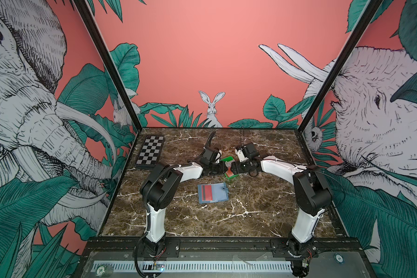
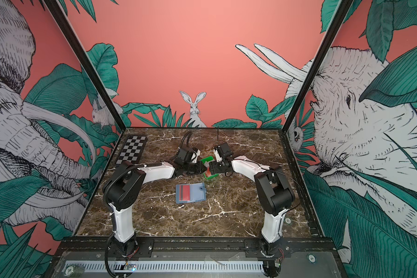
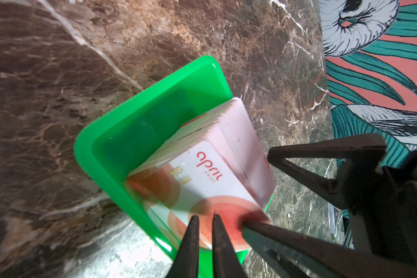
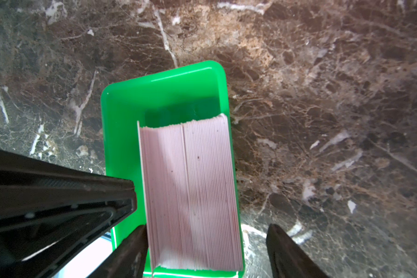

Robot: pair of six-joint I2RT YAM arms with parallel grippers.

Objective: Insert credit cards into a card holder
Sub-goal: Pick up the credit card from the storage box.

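Now left hand (image 3: 204, 216) nearly closed at credit cards (image 3: 202, 173), grip unclear; right hand (image 4: 205, 228) open astride them.

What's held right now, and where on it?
Cannot tell. Left gripper sits nearly shut at the edge of the front credit card; a pinch isn't confirmable. Right gripper is open astride the stack, gripping nothing.

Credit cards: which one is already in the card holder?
The lone card showing its red, dark-striped back, inside the open card holder; the other cards stand stacked in the green tray.
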